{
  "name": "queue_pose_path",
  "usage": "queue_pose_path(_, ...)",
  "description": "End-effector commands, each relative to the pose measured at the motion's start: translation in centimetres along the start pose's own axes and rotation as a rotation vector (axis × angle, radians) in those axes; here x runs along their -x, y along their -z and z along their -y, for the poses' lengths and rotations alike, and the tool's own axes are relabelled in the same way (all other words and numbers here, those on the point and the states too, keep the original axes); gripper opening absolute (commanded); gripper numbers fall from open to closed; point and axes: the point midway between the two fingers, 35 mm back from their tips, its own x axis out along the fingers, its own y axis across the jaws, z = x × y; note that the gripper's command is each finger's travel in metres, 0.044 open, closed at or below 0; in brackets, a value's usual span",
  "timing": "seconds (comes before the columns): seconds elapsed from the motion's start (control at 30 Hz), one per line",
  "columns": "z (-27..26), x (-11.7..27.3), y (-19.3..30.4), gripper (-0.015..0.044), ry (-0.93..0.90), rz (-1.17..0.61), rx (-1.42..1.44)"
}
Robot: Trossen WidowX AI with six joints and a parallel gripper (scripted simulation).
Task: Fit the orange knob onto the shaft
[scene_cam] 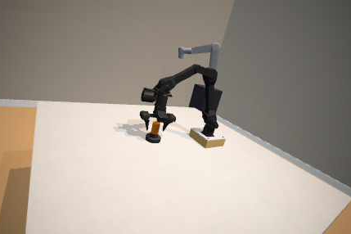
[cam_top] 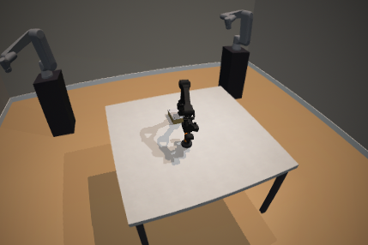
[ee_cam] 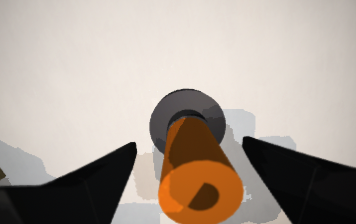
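Orange cylindrical knob stands over round dark pedestal; full seating unclear. Black two-fingered pincer wide, fingers clear both sides. Best retreat straight up, slowly, without brushing knob; if unseated, regrip squarely, twist gently, press.

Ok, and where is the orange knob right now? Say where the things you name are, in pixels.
In the exterior view, the orange knob [scene_cam: 155, 128] [ee_cam: 201, 172] stands upright over the round pedestal [scene_cam: 153, 139] [ee_cam: 165, 107], left of the arm's base, between the open tool's [scene_cam: 156, 128] [ee_cam: 190, 141] two fingers.
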Motion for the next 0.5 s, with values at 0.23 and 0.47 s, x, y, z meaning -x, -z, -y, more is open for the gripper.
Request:
queue_pose_path(0.23, 0.1, 9.4, 0.0, 0.044, 0.005, 0.0, 0.0)
queue_pose_path(0.47, 0.3, 9.4, 0.0, 0.044, 0.005, 0.0, 0.0)
